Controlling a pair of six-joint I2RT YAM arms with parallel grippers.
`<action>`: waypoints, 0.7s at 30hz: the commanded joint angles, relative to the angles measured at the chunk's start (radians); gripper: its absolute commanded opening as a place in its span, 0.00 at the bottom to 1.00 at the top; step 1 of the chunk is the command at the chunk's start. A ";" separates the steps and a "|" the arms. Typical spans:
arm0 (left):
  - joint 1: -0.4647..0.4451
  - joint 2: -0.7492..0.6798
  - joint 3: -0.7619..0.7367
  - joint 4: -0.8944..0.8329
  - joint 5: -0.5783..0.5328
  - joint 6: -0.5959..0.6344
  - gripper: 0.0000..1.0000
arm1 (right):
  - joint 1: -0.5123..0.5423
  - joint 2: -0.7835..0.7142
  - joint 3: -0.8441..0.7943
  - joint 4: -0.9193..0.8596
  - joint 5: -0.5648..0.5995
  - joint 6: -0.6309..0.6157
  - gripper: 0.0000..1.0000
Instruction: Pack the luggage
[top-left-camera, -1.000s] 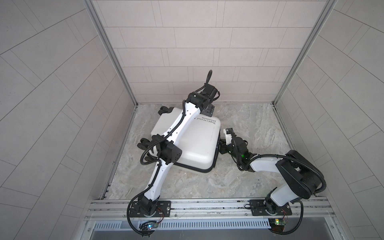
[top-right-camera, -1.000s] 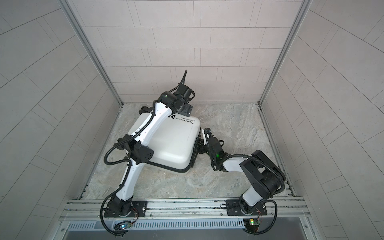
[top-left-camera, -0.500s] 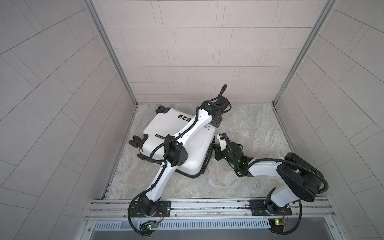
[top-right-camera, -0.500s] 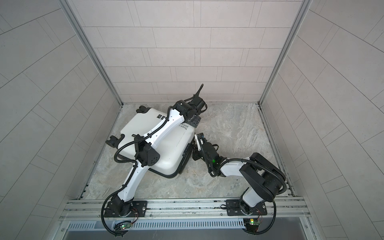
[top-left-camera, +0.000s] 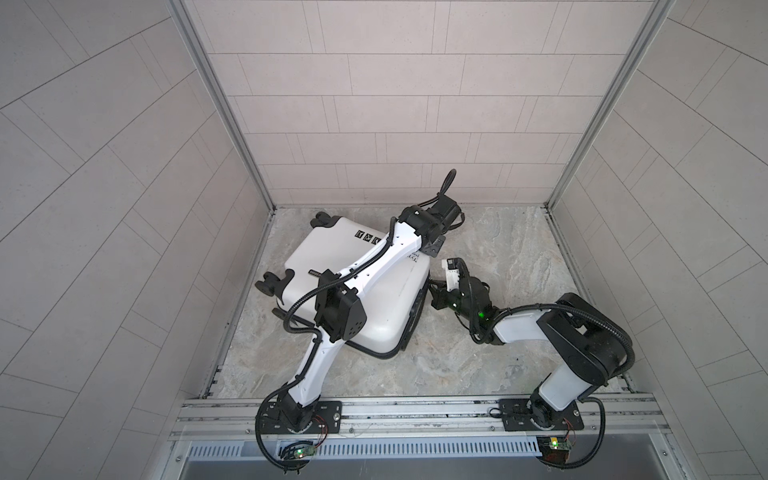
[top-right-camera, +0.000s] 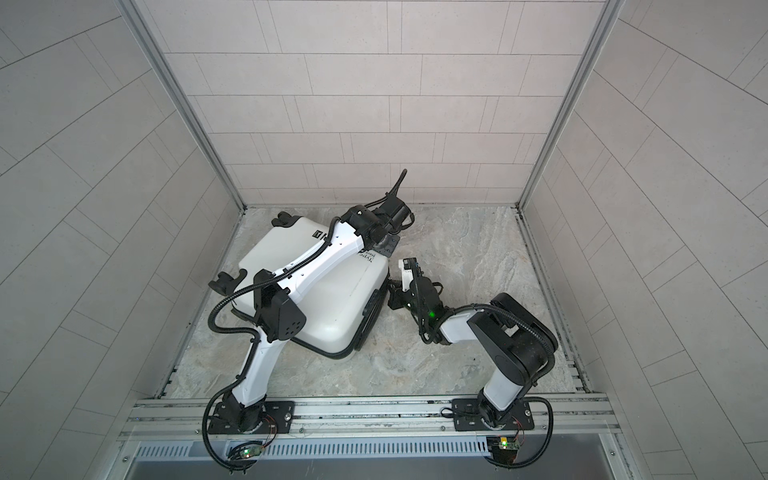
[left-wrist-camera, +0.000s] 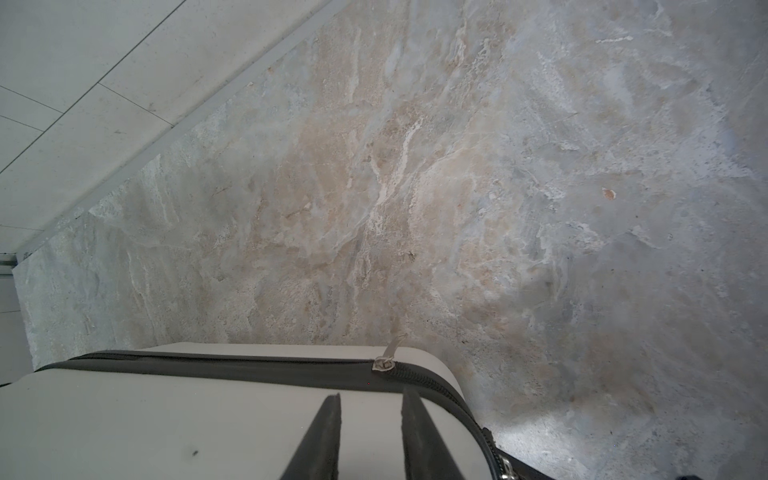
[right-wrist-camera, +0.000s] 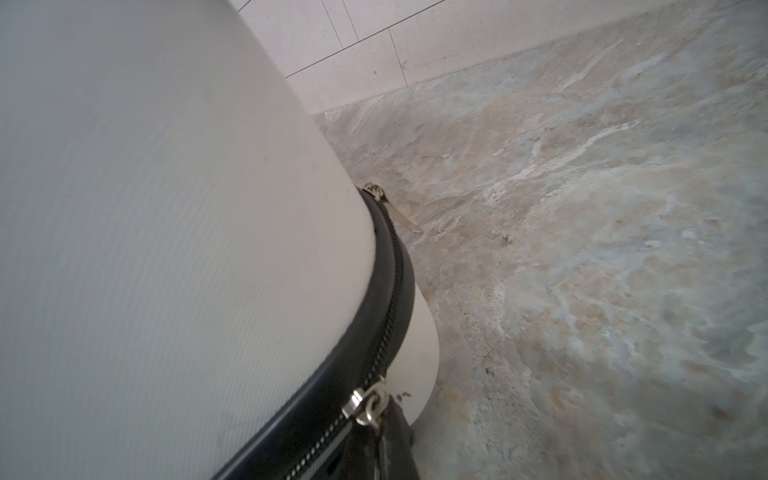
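Note:
The white hard-shell luggage lies flat and shut on the stone floor, turned at an angle, wheels toward the left wall. My left arm reaches over it to its far right corner. In the left wrist view my left gripper hovers over the shell, jaws a narrow gap apart with nothing between them, just short of a silver zipper slider on the black zipper band. My right gripper sits at the luggage's right side, shut on the pull of a second slider.
Tiled walls close in the left, back and right. The luggage's left corner lies close to the left wall's floor rail. Bare stone floor stretches to the right of the luggage. Both arm bases stand on the front rail.
The luggage has turned on the floor, its wheeled end swinging left. My left gripper has moved right along the far edge and its jaws have narrowed. The right gripper stayed shut on the pull.

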 joint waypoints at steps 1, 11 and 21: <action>0.007 0.033 -0.081 -0.314 0.041 -0.012 0.29 | -0.110 0.050 0.115 0.045 0.139 0.061 0.00; 0.012 0.027 -0.100 -0.284 0.027 -0.021 0.34 | -0.144 0.122 0.222 -0.034 0.028 0.042 0.00; 0.027 -0.163 -0.007 -0.201 -0.026 -0.107 0.83 | -0.160 0.052 0.130 -0.095 0.025 0.081 0.57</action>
